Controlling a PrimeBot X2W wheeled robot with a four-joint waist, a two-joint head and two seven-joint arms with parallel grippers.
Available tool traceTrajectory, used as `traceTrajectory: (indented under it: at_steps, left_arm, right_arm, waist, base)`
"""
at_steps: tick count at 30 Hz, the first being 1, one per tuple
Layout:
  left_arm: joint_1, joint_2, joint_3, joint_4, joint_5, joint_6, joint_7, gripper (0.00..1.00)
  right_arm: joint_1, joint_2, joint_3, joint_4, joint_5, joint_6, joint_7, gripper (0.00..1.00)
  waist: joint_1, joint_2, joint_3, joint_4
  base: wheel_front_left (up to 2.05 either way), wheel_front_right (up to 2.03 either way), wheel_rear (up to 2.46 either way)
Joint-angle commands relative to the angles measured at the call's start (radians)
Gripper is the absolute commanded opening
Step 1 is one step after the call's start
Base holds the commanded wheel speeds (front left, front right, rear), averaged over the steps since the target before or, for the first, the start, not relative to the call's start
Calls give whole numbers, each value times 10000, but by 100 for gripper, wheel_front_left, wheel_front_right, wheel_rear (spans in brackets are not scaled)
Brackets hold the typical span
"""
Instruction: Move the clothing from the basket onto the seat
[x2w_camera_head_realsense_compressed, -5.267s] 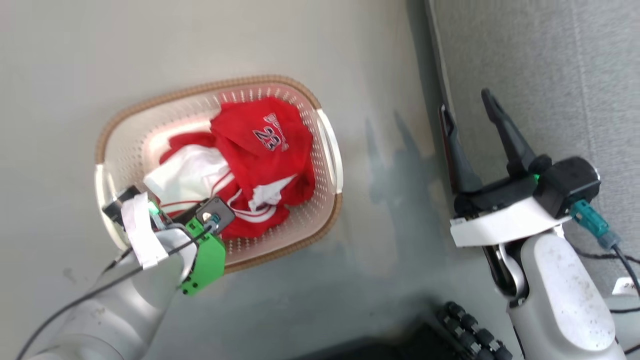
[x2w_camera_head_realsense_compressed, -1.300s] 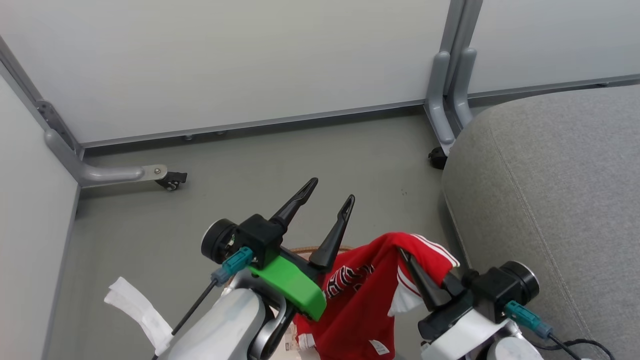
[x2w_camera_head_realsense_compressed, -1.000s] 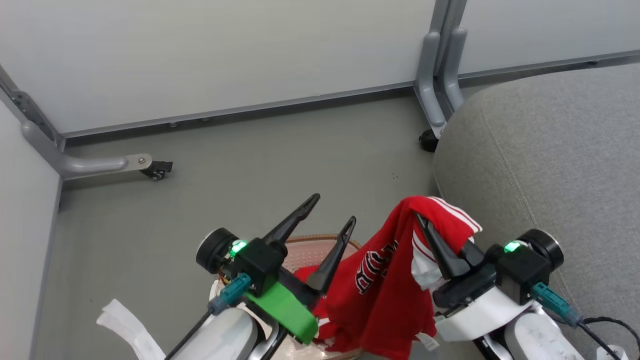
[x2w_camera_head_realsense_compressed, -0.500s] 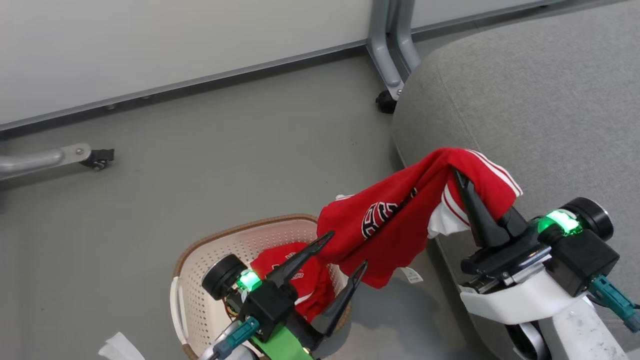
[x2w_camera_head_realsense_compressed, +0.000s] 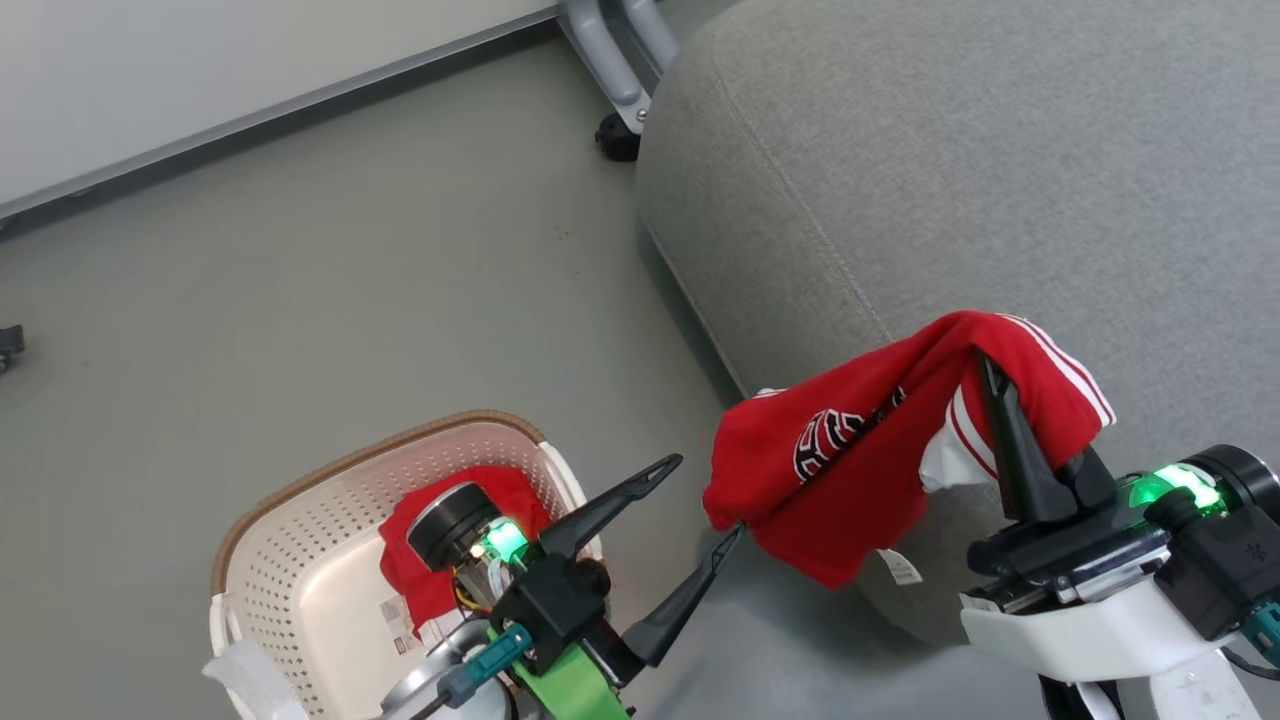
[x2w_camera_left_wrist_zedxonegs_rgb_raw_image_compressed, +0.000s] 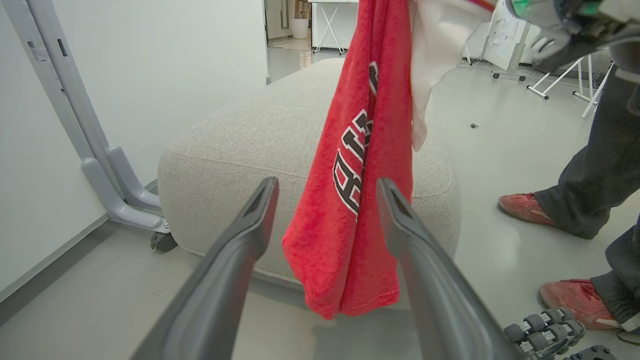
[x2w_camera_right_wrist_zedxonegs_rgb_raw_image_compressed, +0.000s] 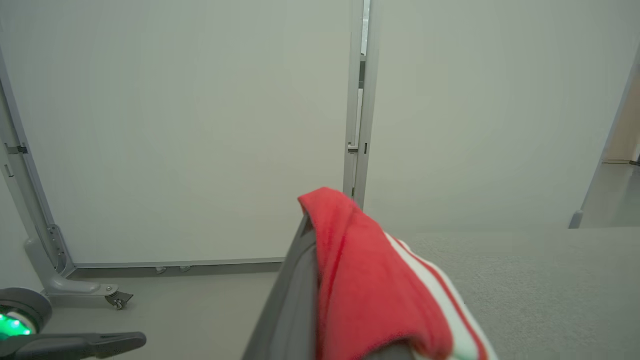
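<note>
In the head view my right gripper (x2w_camera_head_realsense_compressed: 990, 380) is shut on a piece of the clothing (x2w_camera_head_realsense_compressed: 850, 450), a red garment with white stripes and dark lettering. It hangs in the air at the front edge of the grey seat (x2w_camera_head_realsense_compressed: 950, 180). In the right wrist view the same clothing (x2w_camera_right_wrist_zedxonegs_rgb_raw_image_compressed: 360, 280) is draped over my fingers. The cream basket (x2w_camera_head_realsense_compressed: 300, 520) stands on the floor at lower left with another red garment (x2w_camera_head_realsense_compressed: 410, 570) inside, partly hidden by my left wrist. My left gripper (x2w_camera_head_realsense_compressed: 710, 495) is open and holds nothing; the left wrist view shows the hanging clothing (x2w_camera_left_wrist_zedxonegs_rgb_raw_image_compressed: 360, 150) beyond its fingers (x2w_camera_left_wrist_zedxonegs_rgb_raw_image_compressed: 250, 230).
A white partition wall with grey posts on castors (x2w_camera_head_realsense_compressed: 620, 140) stands behind the seat's corner. A person's legs and red shoes (x2w_camera_left_wrist_zedxonegs_rgb_raw_image_compressed: 525, 207) stand on the floor right of the seat (x2w_camera_left_wrist_zedxonegs_rgb_raw_image_compressed: 240, 140). Grey floor (x2w_camera_head_realsense_compressed: 350, 250) lies between basket and wall.
The head camera has turned toward the seat. My right gripper has carried the red garment from above the basket to the seat's edge. The left gripper has opened.
</note>
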Motion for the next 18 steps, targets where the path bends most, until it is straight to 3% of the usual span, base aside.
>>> traceTrajectory:
  at_steps: [1, 5, 10, 15, 18]
  left_arm:
    - [-236, 136, -5, 32, 43, -26, -2, 100]
    - [-425, 271, -95, 64, -72, -25, -2, 100]
    - [-719, 482, -65, 22, 109, -16, -1, 100]
    - [-1211, 771, -379, -82, 85, -16, -2, 100]
    - [-1636, 986, -549, -149, 90, -15, -2, 100]
  right_arm:
    - [84, 51, -63, -114, -65, -3, -47, 0]
    - [-106, 276, -404, -305, 522, -3, -47, 0]
    - [-1714, 378, -1055, -694, 1496, -3, -47, 0]
    - [-4357, -702, -1720, -294, 1905, -3, -45, 0]
    - [-6162, -1744, -2336, 337, 2027, -3, -36, 0]
  waist:
    - [0, 0, 592, -717]
    - [0, 0, 936, -1027]
    - [0, 0, 1655, -1224]
    - [0, 0, 2500, -1010]
    - [0, 0, 3150, -658]
  base:
    - [0, 0, 0]
    - [0, 0, 0]
    - [0, 0, 0]
    - [0, 0, 0]
    - [0, 0, 0]
